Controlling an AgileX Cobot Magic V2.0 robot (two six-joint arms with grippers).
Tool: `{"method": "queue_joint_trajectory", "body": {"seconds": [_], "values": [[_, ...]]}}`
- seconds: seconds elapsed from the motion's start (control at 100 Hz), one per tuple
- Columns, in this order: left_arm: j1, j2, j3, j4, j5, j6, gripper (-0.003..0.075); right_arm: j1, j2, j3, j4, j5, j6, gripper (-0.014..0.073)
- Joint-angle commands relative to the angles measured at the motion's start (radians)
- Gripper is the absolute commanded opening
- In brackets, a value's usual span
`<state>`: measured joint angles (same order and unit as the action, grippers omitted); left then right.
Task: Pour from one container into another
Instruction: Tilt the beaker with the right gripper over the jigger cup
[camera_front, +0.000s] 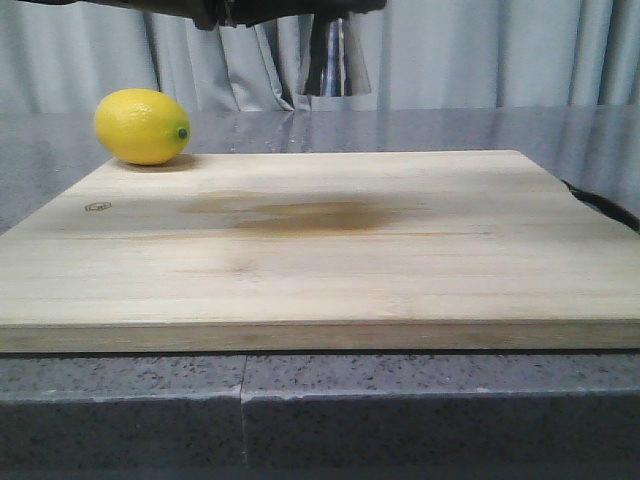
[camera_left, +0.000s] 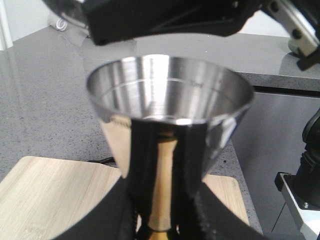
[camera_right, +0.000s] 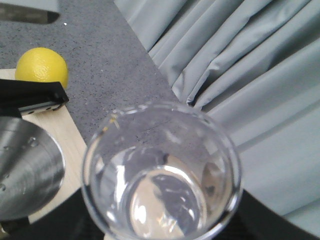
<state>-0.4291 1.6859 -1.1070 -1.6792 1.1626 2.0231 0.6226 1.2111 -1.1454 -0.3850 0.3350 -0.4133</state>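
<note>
A bamboo board (camera_front: 320, 250) is seen lying on the grey speckled counter (camera_front: 120, 400), with a brownish stain (camera_front: 310, 213) near its middle. A lemon (camera_front: 143, 126) rests at the board's 10 o'clock corner in the front view, touching the board's far edge. The jigger (camera_front: 333, 58) is held in the air above the far edge of the board, at 12 o'clock in the front view, with only its lower cone showing beneath dark arm parts at the frame top. In the left wrist view the jigger (camera_left: 167, 125) stands upright, its upper cone open towards the camera, and is clamped at its narrow waist between the dark padded fingers (camera_left: 120, 212) of the left hand (camera_left: 161, 227); measure lines are visible inside the cup. In the right wrist view the beaker (camera_right: 161, 175) fills the lower frame, seen mouth-on, and is held in the right hand (camera_right: 165, 235), whose fingers are largely hidden behind the glass; the grip is closed about the beaker. The jigger rim (camera_right: 27, 172), with droplets inside, lies just beside the beaker at its 9 o'clock. Whether the beaker holds any liquid cannot be told. Grey curtains (camera_right: 250, 75) are recorded behind.
</note>
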Motion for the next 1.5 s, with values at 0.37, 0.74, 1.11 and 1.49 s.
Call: {"method": "queue_joint_trajectory", "body": {"seconds": [0.37,0.74,1.11,1.49], "values": [[-0.01,-0.053,-0.03,-0.082,0.07,-0.005,-0.0019,0.027,-0.02,-0.049,-0.158,-0.083,-0.006,0.0204],[-0.01,-0.053,-0.03,-0.082,0.07,-0.005,-0.0019,0.027,-0.013,-0.049,-0.21,-0.097,-0.006,0.0204],[-0.01,-0.053,-0.03,-0.082,0.08,-0.009,-0.0019,0.027,0.002,-0.049,-0.232,-0.137,-0.006,0.0204],[-0.01,-0.053,-0.03,-0.082,0.08,-0.015,-0.0019,0.033,0.002,-0.049,-0.278,-0.151,-0.006,0.0204]]}}
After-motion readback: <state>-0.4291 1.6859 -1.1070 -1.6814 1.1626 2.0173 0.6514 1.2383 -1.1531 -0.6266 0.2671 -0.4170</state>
